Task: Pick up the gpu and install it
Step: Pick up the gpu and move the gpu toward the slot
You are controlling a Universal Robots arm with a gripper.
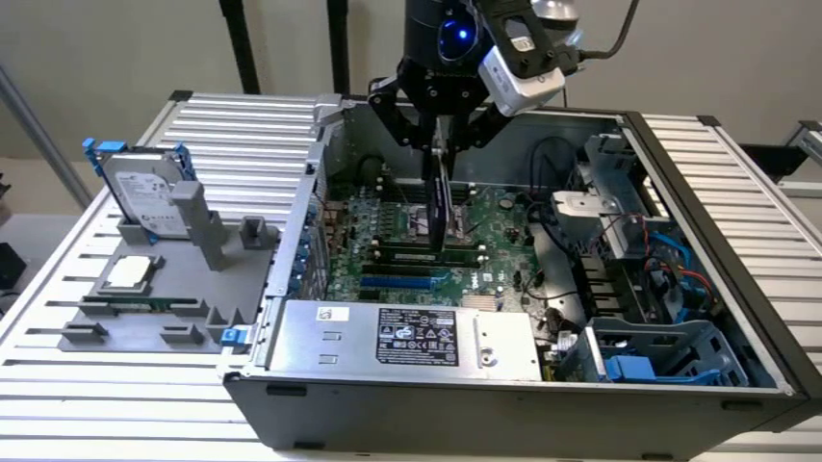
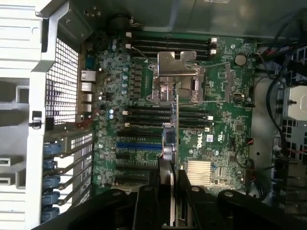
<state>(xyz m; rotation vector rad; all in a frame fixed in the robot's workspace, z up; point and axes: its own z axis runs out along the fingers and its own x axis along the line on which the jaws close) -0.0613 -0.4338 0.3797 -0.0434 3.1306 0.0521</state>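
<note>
Gripper closed on gpu, held edge-on above motherboard. Judged: step needed gpu plumb, edge parallel to blue slot on motherboard, slow descent, even seating pressure.

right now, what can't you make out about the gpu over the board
- gpu: edge-on in both views; face and bracket unreadable.
- Whether its lower edge touches the motherboard: too small in exterior view, hidden by the card itself in wrist view.
- gripper: body cut off by the wrist view's edge.
</note>
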